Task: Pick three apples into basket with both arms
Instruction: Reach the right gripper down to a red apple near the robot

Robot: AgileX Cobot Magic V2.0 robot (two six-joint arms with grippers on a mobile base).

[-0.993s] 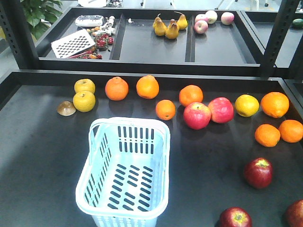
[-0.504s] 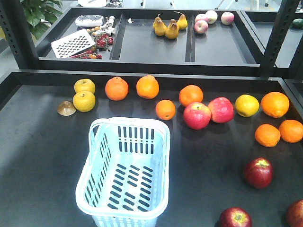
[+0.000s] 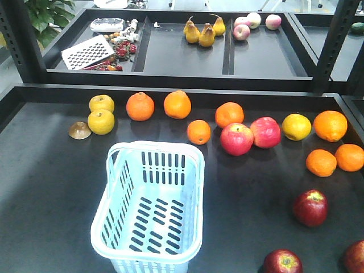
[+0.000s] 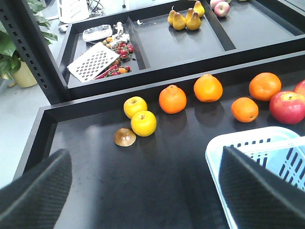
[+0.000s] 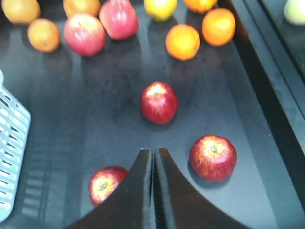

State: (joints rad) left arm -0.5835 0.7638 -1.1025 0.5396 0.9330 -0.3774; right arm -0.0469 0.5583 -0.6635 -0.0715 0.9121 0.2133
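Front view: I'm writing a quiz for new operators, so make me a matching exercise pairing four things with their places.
Things:
1 basket
2 pears
3 pale apples
4 dark apples

Places:
A back tray, middle compartment
B table, front right
C back tray, right compartment
D table, front, left of centre

Pairs: 1-D, 2-A, 3-C, 4-B

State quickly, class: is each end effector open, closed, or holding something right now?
Left end effector: open, fingers wide apart, holding nothing.
Right end effector: closed, fingers pressed together, holding nothing.
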